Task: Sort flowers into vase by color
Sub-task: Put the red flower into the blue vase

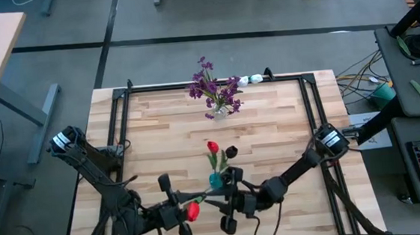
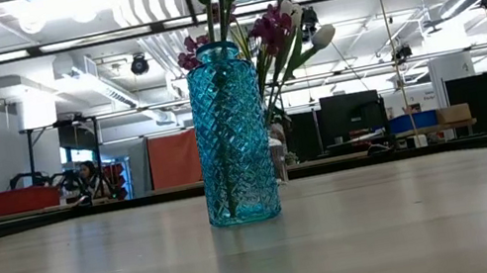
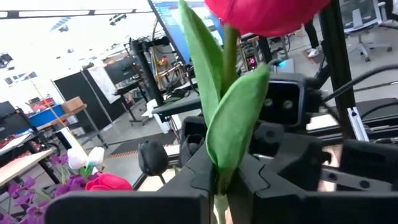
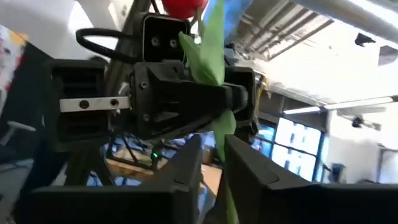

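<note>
Left gripper (image 1: pixel 184 215): raised over the table's near edge, left of centre; jaws closed on the stem of a red tulip (image 1: pixel 193 211), bloom beside the fingers. From the left wrist, stem and leaves (image 3: pixel 231 118) rising from between the pinched fingers (image 3: pixel 261 180), red head (image 3: pixel 264 12) at the top.

Teal glass vase (image 1: pixel 216 180): centre of table, just beyond the two grippers; upright, already holding a second red tulip (image 1: pixel 212 146) and a near-black bloom (image 1: pixel 231 152). Low view: patterned vase (image 2: pixel 231 134) standing on the wood, green stems inside.

Right gripper (image 1: pixel 231 200): near edge, just right of the left gripper and facing it; jaws narrowly parted around the same stem (image 4: pixel 217 134), grip uncertain.

Clear vase (image 1: pixel 219 114): far side of table, centre; holding purple cluster flowers (image 1: pixel 214 87).

White buds (image 1: pixel 250 79): standing in the clear vase, right of the purple flowers.
</note>
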### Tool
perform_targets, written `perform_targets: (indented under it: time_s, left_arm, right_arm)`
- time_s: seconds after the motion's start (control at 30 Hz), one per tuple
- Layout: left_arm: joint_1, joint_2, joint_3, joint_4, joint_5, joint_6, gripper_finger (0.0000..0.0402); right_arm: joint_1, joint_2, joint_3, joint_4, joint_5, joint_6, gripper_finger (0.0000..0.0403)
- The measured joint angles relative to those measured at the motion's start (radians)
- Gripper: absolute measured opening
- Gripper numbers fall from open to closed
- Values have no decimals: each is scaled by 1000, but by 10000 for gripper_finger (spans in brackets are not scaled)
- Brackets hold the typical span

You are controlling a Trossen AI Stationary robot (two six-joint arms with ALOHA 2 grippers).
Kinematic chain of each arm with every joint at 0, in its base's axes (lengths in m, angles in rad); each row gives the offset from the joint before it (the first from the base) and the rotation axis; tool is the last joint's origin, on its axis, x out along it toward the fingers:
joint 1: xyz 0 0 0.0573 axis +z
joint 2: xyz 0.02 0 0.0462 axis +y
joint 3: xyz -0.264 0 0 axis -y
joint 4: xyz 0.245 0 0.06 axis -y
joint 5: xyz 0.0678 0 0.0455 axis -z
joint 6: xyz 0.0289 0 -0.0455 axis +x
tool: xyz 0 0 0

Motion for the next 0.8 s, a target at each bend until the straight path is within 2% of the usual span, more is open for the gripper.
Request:
perform_targets:
  time_s: [0.27,0.4,0.6,0.8]
  left_arm:
    - [28,0,3,2,-1,-9,3]
    - [66,0,0,2,-1,-35,2]
    - [95,0,-6,-5,-1,-62,1]
    - [96,0,-6,-32,0,-115,1]
  right_arm:
    - [70,0,85,-81,283,-132,154]
    - [118,0,112,-89,373,-231,187]
    - [171,0,142,-88,483,-336,207]
    - [185,0,145,-88,492,-345,208]
